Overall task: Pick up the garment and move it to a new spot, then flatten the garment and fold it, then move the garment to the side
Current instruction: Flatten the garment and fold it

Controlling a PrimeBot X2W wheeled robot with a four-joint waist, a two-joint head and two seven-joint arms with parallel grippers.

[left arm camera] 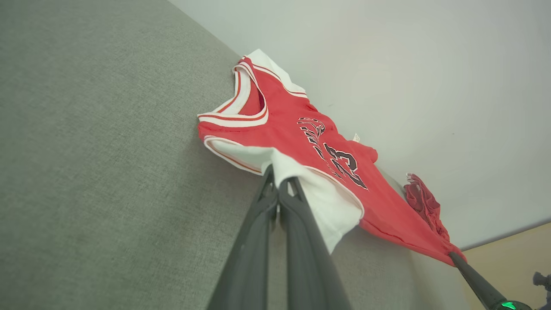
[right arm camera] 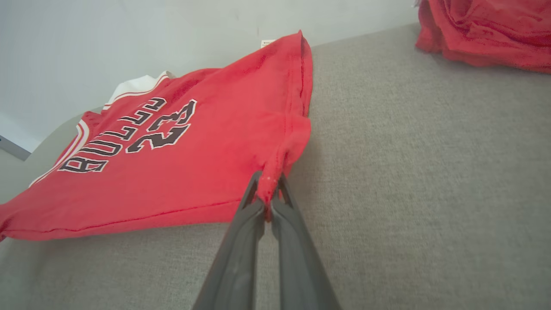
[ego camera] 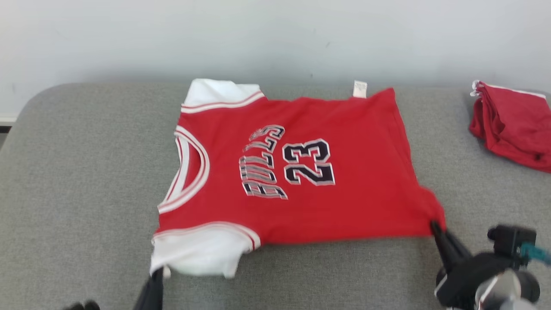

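A red jersey (ego camera: 353, 163) with white sleeves and a black "BULLS 23" print lies spread on the grey cushion, neck toward the left. My left gripper (ego camera: 157, 272) is shut on the near white sleeve (left arm camera: 318, 193), its fingers (left arm camera: 275, 189) pinching the sleeve's edge. At the jersey's near hem corner my right gripper (ego camera: 434, 225) is shut on the red cloth (right arm camera: 269, 183). The hem corner is drawn out into a point toward that gripper. In the left wrist view my right gripper (left arm camera: 454, 257) shows at the far corner of the jersey (left arm camera: 301, 129).
A second red garment (ego camera: 512, 122) lies bunched at the cushion's far right, also in the right wrist view (right arm camera: 486, 30). A pale wall (ego camera: 275, 38) runs behind the grey cushion (ego camera: 77, 172). Bare cushion stretches to the left and in front of the jersey.
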